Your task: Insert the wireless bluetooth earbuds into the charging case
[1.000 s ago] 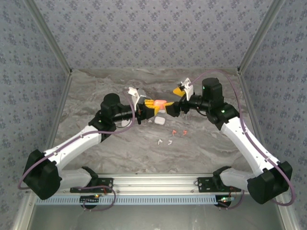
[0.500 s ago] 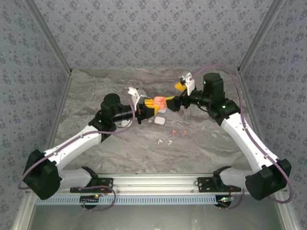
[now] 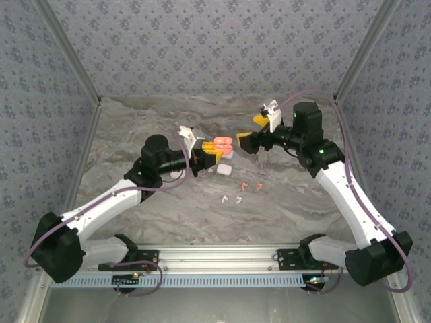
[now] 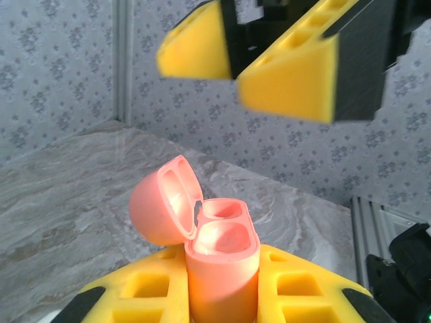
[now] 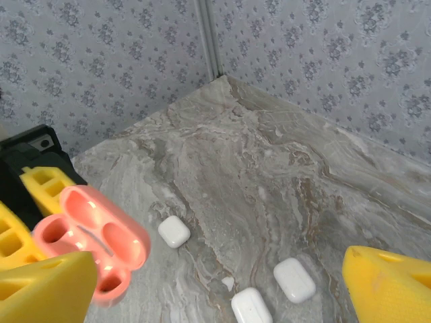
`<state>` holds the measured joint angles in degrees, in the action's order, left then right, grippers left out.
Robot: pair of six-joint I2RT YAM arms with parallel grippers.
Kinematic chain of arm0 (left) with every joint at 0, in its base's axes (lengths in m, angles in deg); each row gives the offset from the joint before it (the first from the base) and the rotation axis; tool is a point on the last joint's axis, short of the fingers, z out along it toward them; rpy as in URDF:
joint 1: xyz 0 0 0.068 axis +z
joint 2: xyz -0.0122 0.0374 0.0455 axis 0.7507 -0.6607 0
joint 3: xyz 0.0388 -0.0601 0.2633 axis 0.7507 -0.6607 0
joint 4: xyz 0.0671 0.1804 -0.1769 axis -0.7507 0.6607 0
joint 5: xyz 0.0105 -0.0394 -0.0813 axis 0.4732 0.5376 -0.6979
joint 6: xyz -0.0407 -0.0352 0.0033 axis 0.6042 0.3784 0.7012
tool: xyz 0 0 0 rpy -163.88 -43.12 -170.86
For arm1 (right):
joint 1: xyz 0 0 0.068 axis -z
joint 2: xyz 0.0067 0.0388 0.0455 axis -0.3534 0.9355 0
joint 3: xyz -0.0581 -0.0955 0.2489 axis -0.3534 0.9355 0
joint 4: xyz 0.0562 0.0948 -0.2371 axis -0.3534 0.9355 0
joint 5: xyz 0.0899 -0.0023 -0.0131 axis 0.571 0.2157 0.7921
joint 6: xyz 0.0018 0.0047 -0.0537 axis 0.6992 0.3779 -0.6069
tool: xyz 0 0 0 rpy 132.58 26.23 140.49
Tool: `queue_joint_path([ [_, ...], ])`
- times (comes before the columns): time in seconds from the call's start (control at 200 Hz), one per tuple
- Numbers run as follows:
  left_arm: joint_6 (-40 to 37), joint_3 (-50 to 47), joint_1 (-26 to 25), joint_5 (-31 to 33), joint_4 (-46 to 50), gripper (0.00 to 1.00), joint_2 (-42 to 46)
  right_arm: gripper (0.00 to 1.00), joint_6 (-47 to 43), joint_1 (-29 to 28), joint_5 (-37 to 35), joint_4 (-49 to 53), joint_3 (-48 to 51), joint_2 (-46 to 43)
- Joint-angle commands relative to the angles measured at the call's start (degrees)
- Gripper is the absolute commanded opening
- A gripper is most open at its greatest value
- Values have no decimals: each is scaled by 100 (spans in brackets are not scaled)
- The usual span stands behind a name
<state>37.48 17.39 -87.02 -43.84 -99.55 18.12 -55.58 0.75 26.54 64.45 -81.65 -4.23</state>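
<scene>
My left gripper (image 3: 204,153) is shut on the pink charging case (image 3: 223,142) and holds it upright above the table. In the left wrist view the case (image 4: 222,235) sits between my yellow fingers (image 4: 135,296), its lid (image 4: 161,208) hinged open and both sockets empty. My right gripper (image 3: 245,141) hangs open just right of the case with nothing in it. Its fingertips (image 4: 289,81) hover beside the case. The right wrist view shows the open case (image 5: 94,245) at lower left of the right gripper (image 5: 215,269). Two white earbuds (image 3: 223,198) and two orange-red earbuds (image 3: 244,185) lie on the table nearer the arms.
White closed cases lie on the marble table (image 3: 135,128) under the grippers: one (image 5: 174,231) near the pink case, two more (image 5: 294,279) (image 5: 250,306) side by side. A tiny white piece (image 5: 227,282) lies between them. Patterned walls enclose the table.
My right gripper has drawn back to the right, away from the pink case. The left gripper keeps hold of the case and has shifted slightly.
</scene>
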Motion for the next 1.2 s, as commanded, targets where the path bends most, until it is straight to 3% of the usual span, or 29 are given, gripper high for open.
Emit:
queue_joint_path([
  [0.0,-219,-170,-38,427,-110,1,332,96,231,39,-481,635,225,-301],
  [0.3,-553,-721,-38,1082,149,1,1131,89,1337,-18,-1315,1546,1152,-204],
  [0.555,-676,-808,-39,1193,298,1,1453,79,2006,-697,-1911,1417,2064,327],
  [0.869,-655,-777,-39,1157,324,1,1411,70,1772,-655,-2719,1277,1983,1227],
  [1.194,-634,-734,-35,1153,381,1,1399,54,1724,-233,-2529,955,1986,1830],
])
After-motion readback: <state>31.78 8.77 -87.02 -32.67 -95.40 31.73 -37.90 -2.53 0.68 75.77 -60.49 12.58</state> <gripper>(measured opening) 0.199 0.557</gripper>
